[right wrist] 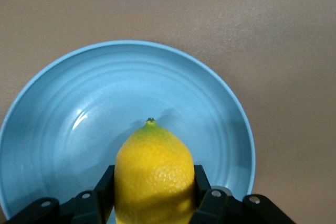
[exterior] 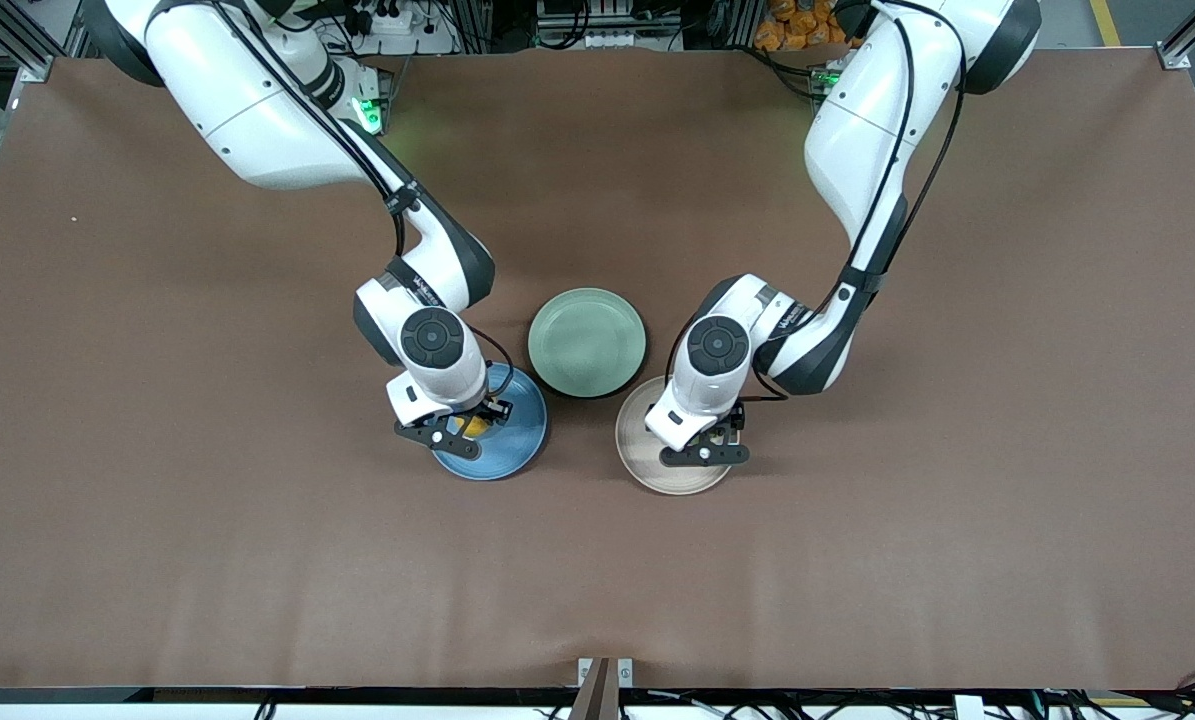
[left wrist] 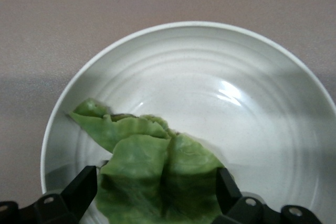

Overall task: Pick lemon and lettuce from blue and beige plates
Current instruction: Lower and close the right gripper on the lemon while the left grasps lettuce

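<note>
Two grippers work low over plates: the right gripper (right wrist: 152, 203) clamps the lemon (right wrist: 154, 174) on the blue plate (right wrist: 58, 129), ready to lift; the left gripper (left wrist: 156, 192), jaws wide, straddles the lettuce (left wrist: 152, 174) on the beige plate (left wrist: 252, 119).

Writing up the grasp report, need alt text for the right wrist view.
The right claw is shut on the lemon, one finger on each side of it, its pointed tip toward the middle of the blue plate. The plate sits on the brown table.
</note>
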You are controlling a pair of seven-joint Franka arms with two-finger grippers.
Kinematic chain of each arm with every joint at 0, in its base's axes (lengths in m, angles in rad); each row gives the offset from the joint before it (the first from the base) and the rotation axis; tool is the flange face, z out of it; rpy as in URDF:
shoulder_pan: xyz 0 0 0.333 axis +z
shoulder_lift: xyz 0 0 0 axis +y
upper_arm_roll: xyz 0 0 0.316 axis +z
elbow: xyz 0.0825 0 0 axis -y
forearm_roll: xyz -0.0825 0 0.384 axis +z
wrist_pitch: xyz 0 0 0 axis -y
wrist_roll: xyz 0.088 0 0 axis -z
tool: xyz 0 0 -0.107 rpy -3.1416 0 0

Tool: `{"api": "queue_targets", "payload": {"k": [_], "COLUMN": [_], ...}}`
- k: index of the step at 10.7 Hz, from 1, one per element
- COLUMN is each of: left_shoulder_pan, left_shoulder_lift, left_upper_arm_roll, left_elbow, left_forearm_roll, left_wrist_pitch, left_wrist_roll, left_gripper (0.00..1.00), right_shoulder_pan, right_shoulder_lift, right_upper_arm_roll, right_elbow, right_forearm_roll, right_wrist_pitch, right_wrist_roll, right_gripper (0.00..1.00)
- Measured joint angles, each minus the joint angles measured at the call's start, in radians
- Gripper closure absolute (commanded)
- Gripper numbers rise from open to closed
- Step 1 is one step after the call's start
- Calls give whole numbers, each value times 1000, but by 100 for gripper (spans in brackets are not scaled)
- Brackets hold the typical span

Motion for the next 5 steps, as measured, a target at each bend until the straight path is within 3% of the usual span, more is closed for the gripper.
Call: {"api": "queue_targets", "payload": {"k": [1,3,4,5], "left_shoulder_pan": [-2,-11,-16,-17], "left_shoulder_lift": [0,0,0,0], "left_upper_arm_roll": [0,0,0,1], "left_elbow": [0,1,2,5], "left_forearm_roll": [0,0,5,27], "left_wrist_pitch": [0,0,0,0], "left_wrist_roll": [-1,-14,-17,-17], "left_gripper": [0,93,100,100], "right_shoulder_pan": [0,0,0,-2], "right_shoulder_lift": [0,0,-2,-8], "right_upper_arm_roll": [2,4,3,3], "right_elbow": [1,7,16,24], "right_forearm_roll": [-1,-4,-5,-6], "right_wrist_pitch": [0,0,-1,-8], "right_wrist_roll": [5,7,7,5], "right_gripper": [64,65,66,71]}}
